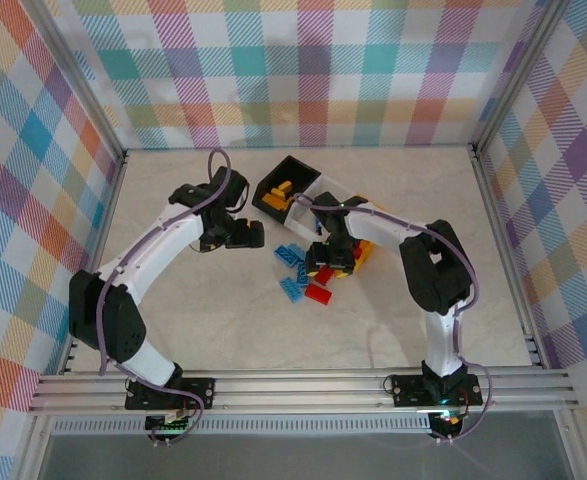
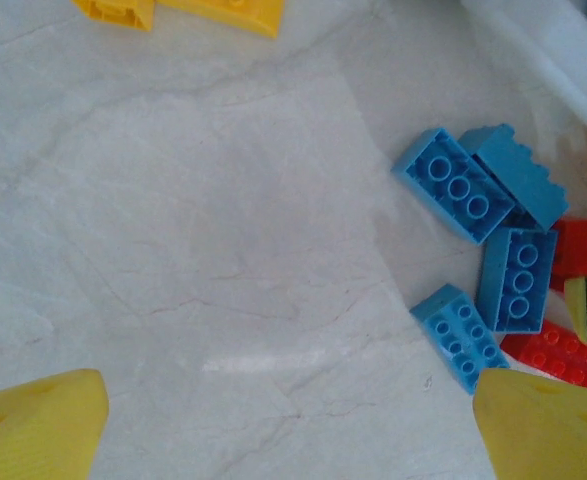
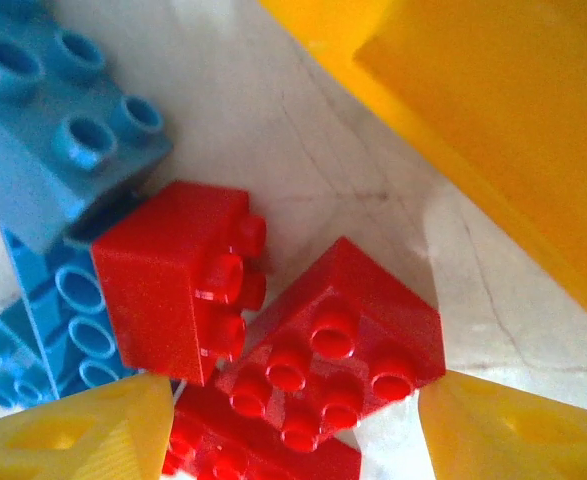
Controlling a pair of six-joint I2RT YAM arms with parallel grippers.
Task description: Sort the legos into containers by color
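The left gripper (image 2: 288, 425) hangs wide open over the pale marbled worktop (image 2: 203, 260), with light blue studded plastic bricks (image 2: 463, 185) at its 2 o'clock. The right gripper (image 3: 293, 430), half-spread, straddles a red studded plastic brick (image 3: 338, 340); I cannot tell whether it clamps. A yellow-orange plastic bin (image 3: 493, 120) sits at 1 o'clock.

You see a pale marbled table (image 1: 223, 330), plaid walls (image 1: 303, 70) around it, metal rails (image 1: 303, 385) at its near edge.
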